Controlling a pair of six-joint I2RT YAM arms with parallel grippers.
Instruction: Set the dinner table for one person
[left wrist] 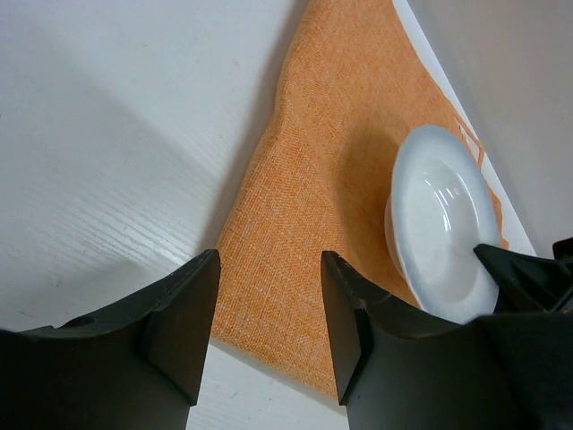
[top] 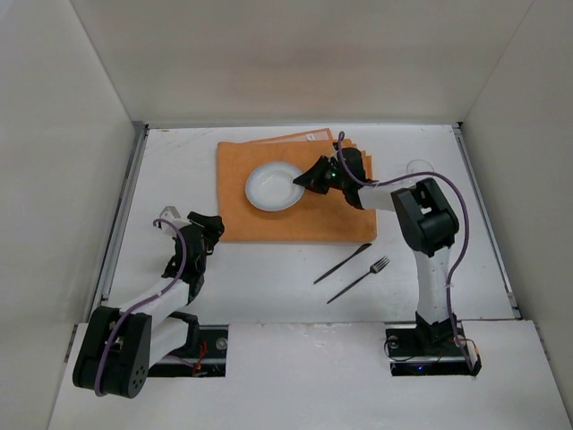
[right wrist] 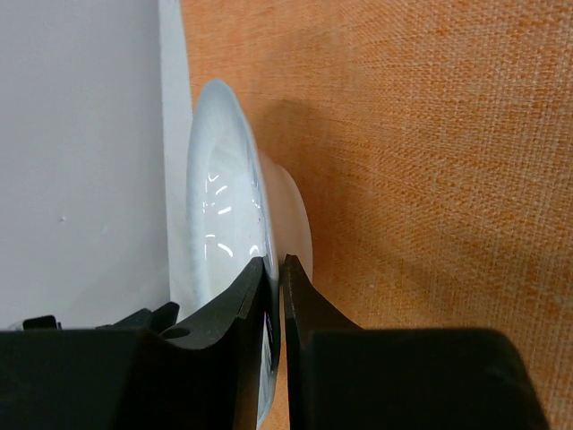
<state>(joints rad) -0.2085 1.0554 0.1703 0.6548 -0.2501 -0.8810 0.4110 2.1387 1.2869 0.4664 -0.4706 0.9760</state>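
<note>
The dinner table (top: 269,296) is the large white surface that fills the floor between the white walls, and both arms are fixed at its near edge. Just in front of the right arm's base a fork (top: 358,280) and a knife (top: 342,263) lie side by side on the bare table, near each other but not touching, both slanted. More to the left, the left gripper (top: 208,224) hangs over the table near the left edge of the orange placemat (top: 295,219). Its fingers (left wrist: 179,322) are spread apart and there is nothing between them. The placemat lies flat on the far half of the table. On its upper middle part is a white plate (top: 273,186). The right gripper (top: 309,176) reaches it from the right side, and its two fingers (right wrist: 237,305) are pressed together on the plate's right rim, one finger inside and one outside. Whether the plate's foot touches the cloth cannot be told.
</note>
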